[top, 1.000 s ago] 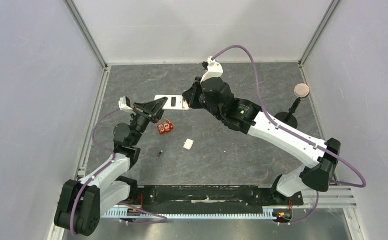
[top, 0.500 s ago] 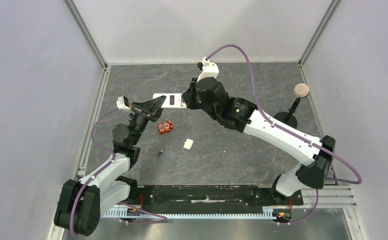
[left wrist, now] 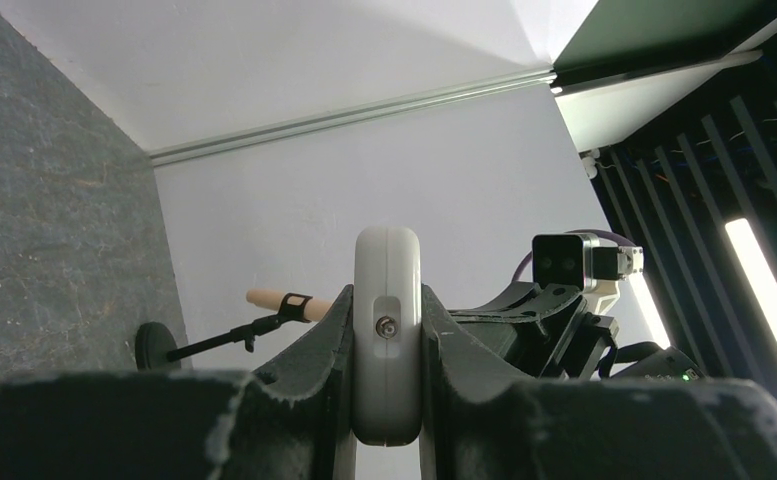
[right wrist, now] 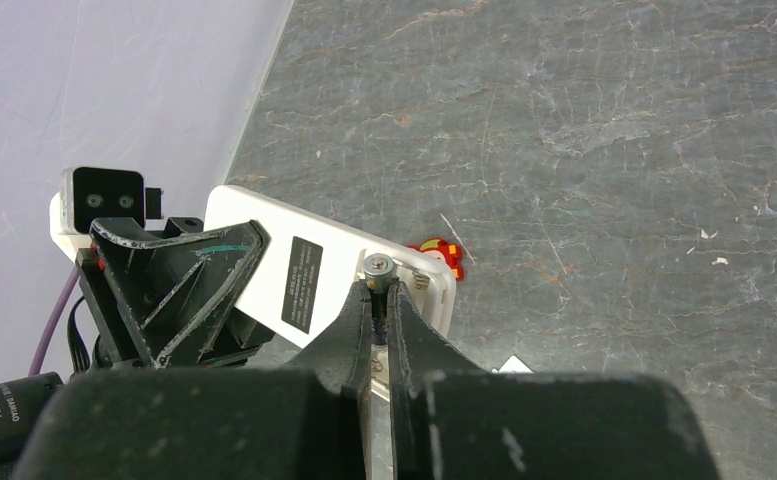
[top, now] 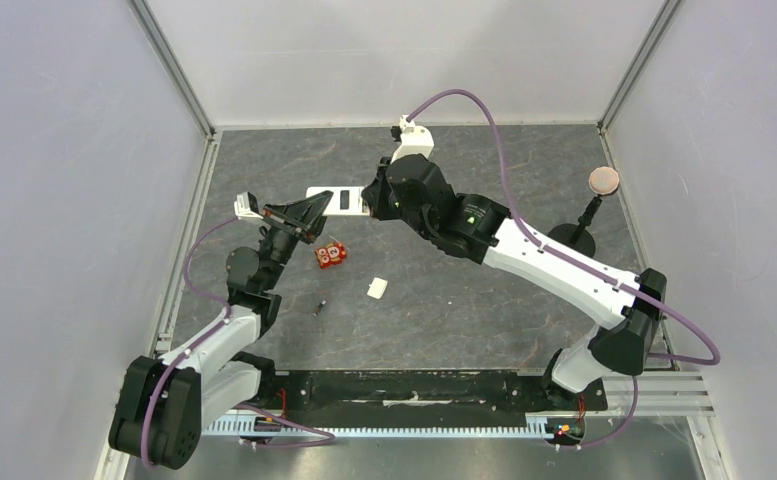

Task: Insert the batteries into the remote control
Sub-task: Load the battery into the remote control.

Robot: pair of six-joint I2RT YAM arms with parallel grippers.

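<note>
so the step here looks like seating a battery (right wrist: 377, 266) in the remote control (top: 336, 203). the remote is up off the table (top: 484, 310), over the far half and a bit left of the middle, plain back facing up. the left hand (left wrist: 387, 300) has it clamped edge-on, both fingers pressed against its sides. the right hand (right wrist: 377, 292) is shut with nothing between its fingers, right up at that thin dark battery. its silver tip sits right at the end of the remote nearest the right hand, touching or almost, can't tell which.

my take: go slow, line the battery up with the bay before pushing, and have the left hand grip firm so the remote doesn't twist. the risk is the battery popping out of the bay as the shut fingers push it. the small white cover (top: 376, 288) lies nearer the middle of the table, for later.
</note>
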